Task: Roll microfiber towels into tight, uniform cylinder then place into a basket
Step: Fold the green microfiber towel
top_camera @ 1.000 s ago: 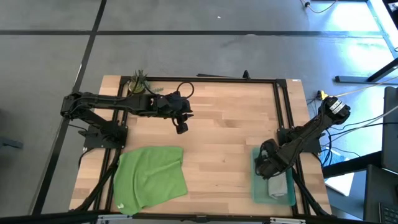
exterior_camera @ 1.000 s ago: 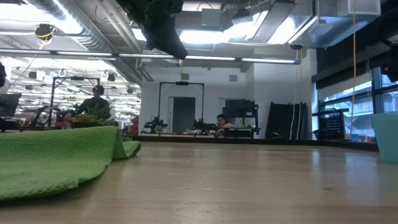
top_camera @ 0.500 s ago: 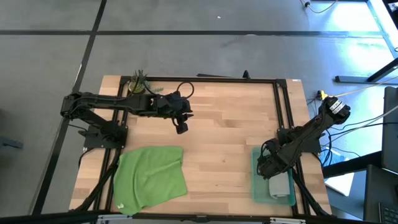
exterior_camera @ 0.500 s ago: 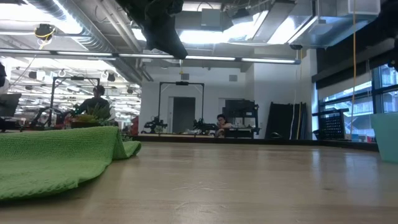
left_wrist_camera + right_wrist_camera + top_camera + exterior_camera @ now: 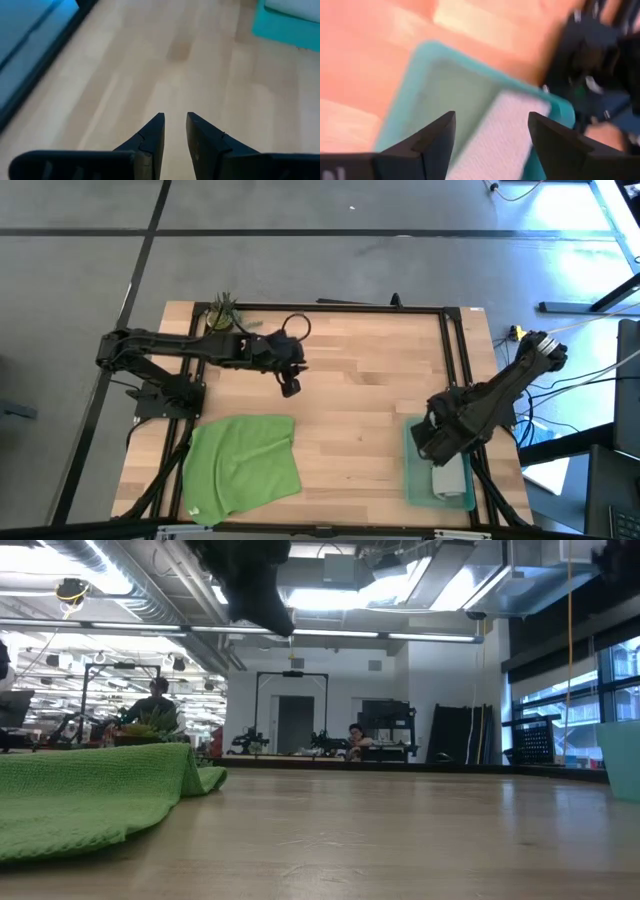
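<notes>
Grey towel [image 5: 450, 479] in teal basket [image 5: 411, 480], green towel [image 5: 242, 463] flat

Colours, table scene
Bright green towel [image 5: 243, 464] lower left; teal basket [image 5: 414, 476] lower right holding light grey towel [image 5: 450, 480]; pale striped wood table [image 5: 360, 380]; black arms.

My dark left arm reaches from the frame's left edge toward upper centre, its two-finger left gripper [image 5: 290, 386] hanging with fingers [image 5: 151, 137] slightly parted and empty. My dark right arm bends in from the right edge, its right gripper [image 5: 424, 442] at lower right, fingers [image 5: 436, 136] spread wide, holding nothing.
</notes>
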